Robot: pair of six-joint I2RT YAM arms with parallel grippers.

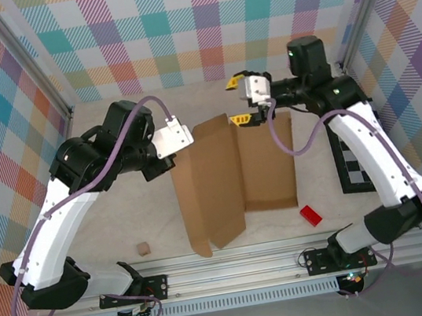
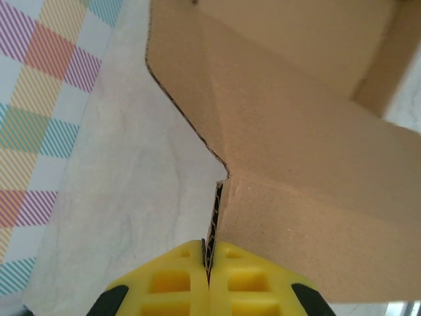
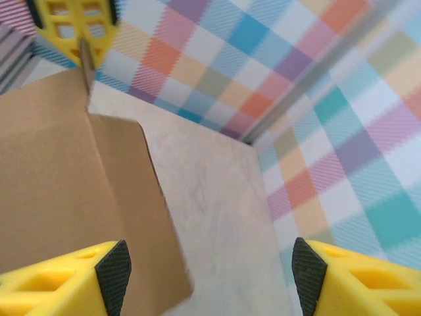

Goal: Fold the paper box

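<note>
One brown corrugated paper box point(image 1: 233, 174), partly folded.

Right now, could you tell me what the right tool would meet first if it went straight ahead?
The open right tool would probably meet bare table beside the paper box flap, then the plaid wall; depth is unclear.

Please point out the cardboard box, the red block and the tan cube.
cardboard box point(image 1: 267, 172), top external view, its flat right panel
red block point(image 1: 310, 215), top external view, its top face
tan cube point(image 1: 142, 249), top external view, its top face
</note>
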